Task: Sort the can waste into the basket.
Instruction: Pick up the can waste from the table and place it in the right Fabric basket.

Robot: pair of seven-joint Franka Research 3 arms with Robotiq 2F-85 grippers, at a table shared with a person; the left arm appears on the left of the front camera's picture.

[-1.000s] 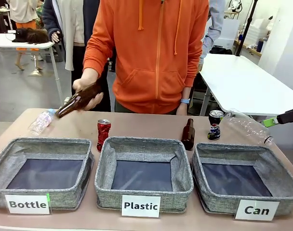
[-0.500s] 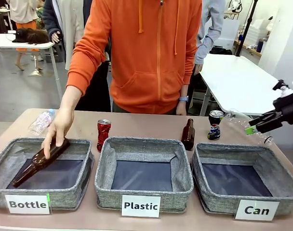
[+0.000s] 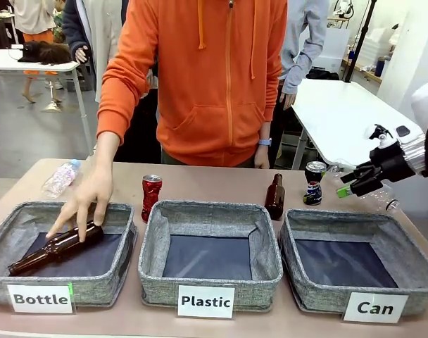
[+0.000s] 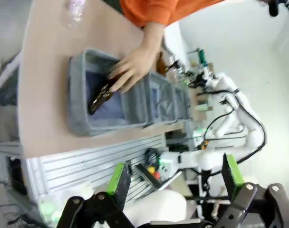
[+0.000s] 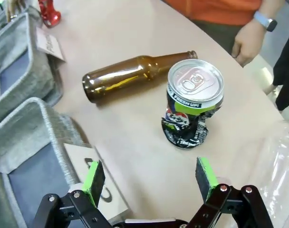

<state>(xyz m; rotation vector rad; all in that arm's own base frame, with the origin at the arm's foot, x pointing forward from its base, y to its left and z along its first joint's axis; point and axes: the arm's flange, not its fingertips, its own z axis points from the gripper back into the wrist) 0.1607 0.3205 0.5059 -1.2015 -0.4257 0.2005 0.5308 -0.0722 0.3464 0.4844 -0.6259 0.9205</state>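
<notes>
The silver and dark can (image 3: 314, 182) with green marks stands dented at the table's far right, behind the grey basket (image 3: 290, 243) labelled "Can". My right gripper (image 3: 345, 186) hovers open just right of that can and above it. In the right wrist view the can (image 5: 192, 108) lies beyond and between the green pads (image 5: 93, 182) of my right gripper (image 5: 150, 180), apart from them. The red can (image 3: 151, 196) stands behind the "Plastic" basket's left corner. My left gripper (image 4: 175, 175) is open and empty, far off the table.
A person's hand (image 3: 89, 197) rests on a brown bottle (image 3: 53, 249) lying in the "Bottle" basket (image 3: 122, 239). Another brown bottle (image 3: 274, 197) lies left of the dark can. Clear plastic bottles lie at the far right (image 3: 374, 191) and far left (image 3: 61, 177).
The person lowered the brown bottle into the "Bottle" basket. My right gripper came in from the right edge and now hangs close to the silver and dark can.
</notes>
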